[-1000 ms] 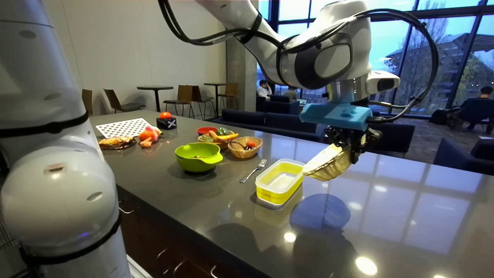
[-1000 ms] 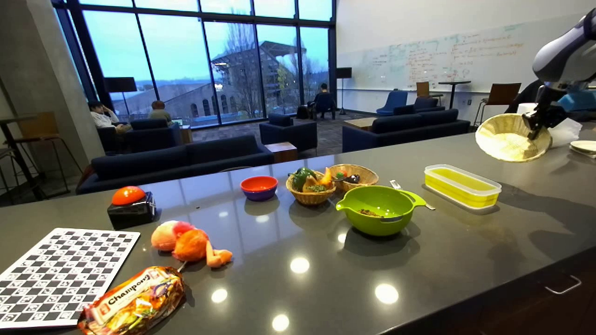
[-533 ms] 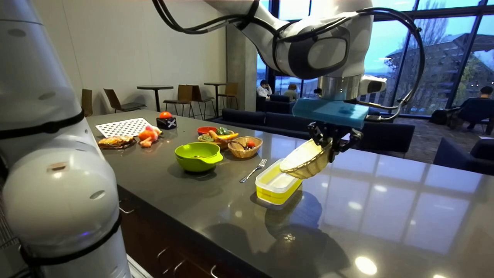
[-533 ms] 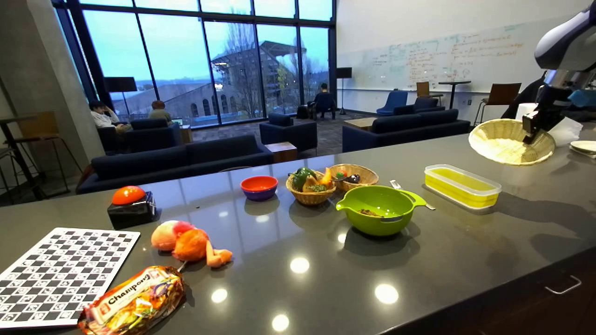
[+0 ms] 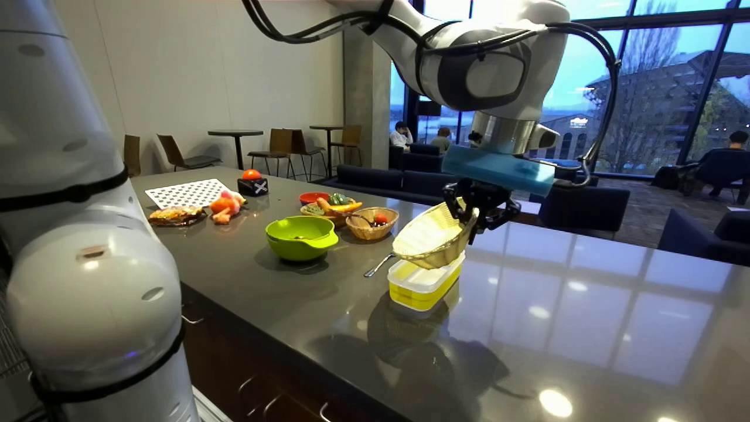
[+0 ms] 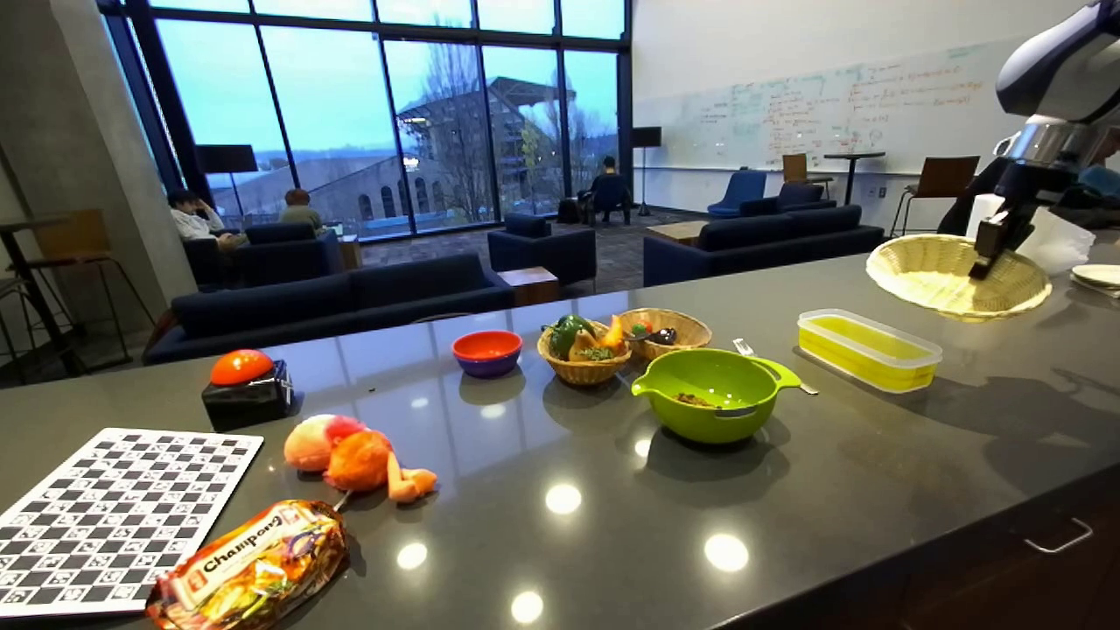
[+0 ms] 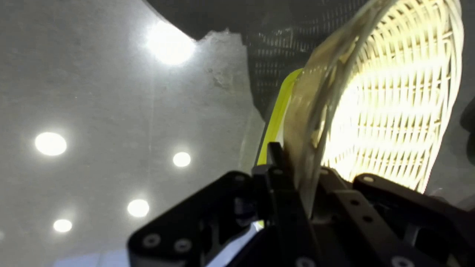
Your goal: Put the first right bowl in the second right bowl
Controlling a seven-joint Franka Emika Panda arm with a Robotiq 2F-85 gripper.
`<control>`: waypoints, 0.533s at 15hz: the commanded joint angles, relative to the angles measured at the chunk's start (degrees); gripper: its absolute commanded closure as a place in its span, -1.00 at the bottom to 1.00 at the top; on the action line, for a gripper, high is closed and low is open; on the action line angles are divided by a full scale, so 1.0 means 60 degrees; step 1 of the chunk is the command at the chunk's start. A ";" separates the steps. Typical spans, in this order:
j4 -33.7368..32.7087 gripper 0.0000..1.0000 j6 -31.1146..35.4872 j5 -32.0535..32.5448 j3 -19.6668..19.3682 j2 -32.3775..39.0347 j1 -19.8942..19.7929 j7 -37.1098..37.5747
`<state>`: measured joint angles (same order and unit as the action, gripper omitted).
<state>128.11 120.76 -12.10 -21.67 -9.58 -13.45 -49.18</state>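
- Cream-coloured and woven, the round bowl [image 5: 430, 237] hangs tilted above the grey counter [image 5: 252, 287] in an exterior view, clamped at its rim by the black gripper [image 5: 470, 223].
- There the rectangular, pale-rimmed yellow container [image 5: 410, 296] stands upright on the counter. The round bowl hides part of it, and part of the fork [image 5: 377, 268] just beside it. A lime-green bowl [image 5: 299, 245] stands farther along.
- In an exterior view, a finger [image 6: 989, 241] lies against the inside wall of the round bowl [image 6: 910, 276]. Counter shows between that bowl and the yellow container [image 6: 866, 359], so the two are apart.
- The same view has a red and purple bowl [image 6: 486, 357], a small wicker basket [image 6: 584, 374] holding vegetable-like pieces [image 6: 569, 337], an orange-red button [image 6: 241, 367] on a black box [image 6: 249, 402], and a shiny "Champong" packet [image 6: 249, 564] beside a checkered board [image 6: 109, 525].
- In the wrist view, the fingers [image 7: 286, 207] pinch the woven rim from both sides, one within the round bowl and one outside it. Its lit inside faces right, and a strip of the yellow container [image 7: 276, 118] shows past its outer wall. White spots of light [image 7: 169, 42] gleam on the counter.
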 commanded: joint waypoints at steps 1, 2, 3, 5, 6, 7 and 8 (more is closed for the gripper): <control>-0.0726 0.96 -0.0975 -0.0591 -0.0055 0.0434 0.0073 -0.1103; -0.0868 0.96 -0.1132 -0.0732 -0.0037 0.0543 0.0056 -0.1285; -0.1016 0.96 -0.1285 -0.0859 -0.0017 0.0666 0.0026 -0.1449; -0.1405 0.96 -0.1556 -0.1145 0.0040 0.1019 -0.0022 -0.1599; -0.1607 0.96 -0.1713 -0.1260 0.0075 0.1183 -0.0055 -0.1597; -0.1827 0.96 -0.1867 -0.1385 0.0114 0.1358 -0.0085 -0.1573; -0.2045 0.96 -0.1963 -0.1496 0.0169 0.1537 -0.0108 -0.1472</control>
<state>120.85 112.30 -18.56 -21.44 -4.04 -13.30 -57.36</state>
